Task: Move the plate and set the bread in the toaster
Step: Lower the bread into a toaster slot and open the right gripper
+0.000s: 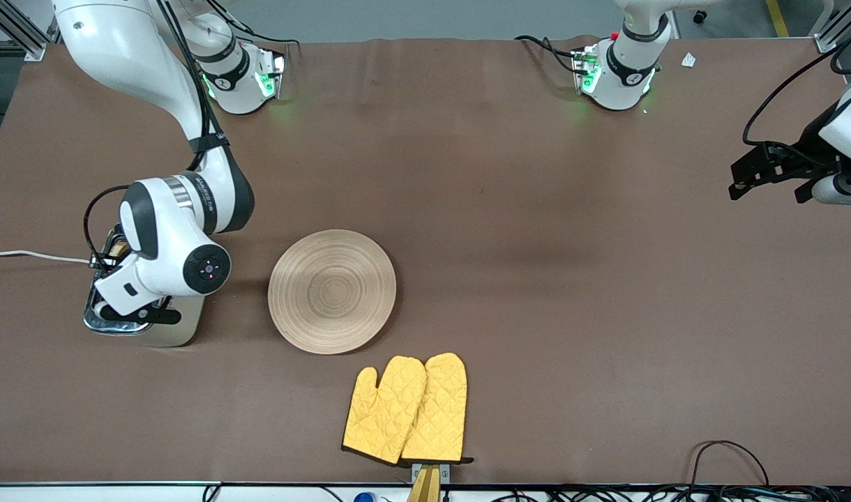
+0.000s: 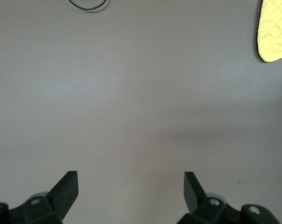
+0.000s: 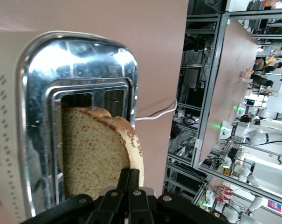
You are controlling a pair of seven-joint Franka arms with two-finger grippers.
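Right gripper (image 3: 129, 184) presses its shut fingertips on the brown speckled bread slice (image 3: 96, 149) at its top edge, half sunk in a slot of the chrome-topped cream toaster (image 3: 43, 93). Judgement: push straight, back off only once seated. Left gripper (image 2: 130, 191) waits, fingers wide, empty. Round beige wooden plate (image 1: 332, 291) lies beside the toaster.

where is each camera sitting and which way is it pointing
Front view: high across the table, facing both arms' bases; shows the plate, mitts, the right arm over the toaster, and the left gripper waiting.
Left wrist view: looks down past its open fingers at bare table.
Right wrist view: looks down its shut gripper at the bread entering the toaster.
Shared: the mitts, front and left wrist.
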